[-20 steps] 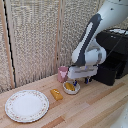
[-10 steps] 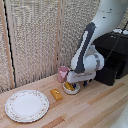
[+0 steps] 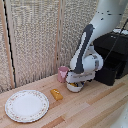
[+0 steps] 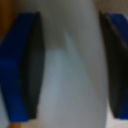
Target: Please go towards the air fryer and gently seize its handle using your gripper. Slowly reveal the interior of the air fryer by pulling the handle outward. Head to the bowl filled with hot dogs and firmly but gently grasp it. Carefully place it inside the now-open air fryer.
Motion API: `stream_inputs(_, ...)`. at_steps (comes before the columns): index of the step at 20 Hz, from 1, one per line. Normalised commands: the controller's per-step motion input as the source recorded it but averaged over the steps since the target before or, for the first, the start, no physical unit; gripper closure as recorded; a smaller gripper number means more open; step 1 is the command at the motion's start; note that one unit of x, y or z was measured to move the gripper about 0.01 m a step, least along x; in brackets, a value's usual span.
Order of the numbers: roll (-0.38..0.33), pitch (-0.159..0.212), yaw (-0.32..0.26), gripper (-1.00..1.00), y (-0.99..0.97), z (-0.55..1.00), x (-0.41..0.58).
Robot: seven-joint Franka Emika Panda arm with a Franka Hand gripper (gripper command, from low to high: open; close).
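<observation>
Exterior view: white arm bent low over the wooden worktop [image 3: 95,107], hand [image 3: 75,84] down on the bowl [image 3: 74,87]. Bowl sits on the worktop at 9 o'clock of the air fryer [image 3: 112,55], near it but apart, with a bit of yellow-orange from the hot dogs [image 3: 73,89] showing under the hand. Pink cup [image 3: 63,73] just beside the bowl at its 10 o'clock. Orange-yellow block [image 3: 56,94] lies near the bowl at its 8 o'clock. Patterned plate [image 3: 27,105] further out at 8 o'clock, well apart. Fryer drawer state and handle not readable from here.

Wrist view: very close and blurred. Two blue-tipped fingers [image 4: 22,70] stand on opposite sides of a white curved surface, the bowl [image 4: 70,75], which fills the gap between them. Hand is still fairly open, closing on the bowl wall; exact pad contact too blurred to confirm.
</observation>
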Motion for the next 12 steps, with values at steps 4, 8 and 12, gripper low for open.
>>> stream_inputs(4, 0.036, -0.024, 0.0, 1.0, 0.0, 0.36, -0.094)
stream_inputs(8, 0.08, -0.037, 0.001, 1.0, 0.0, 0.7, -0.116)
stream_inputs(12, 0.156, 0.0, 0.035, 1.0, 0.0, 0.76, -0.049)
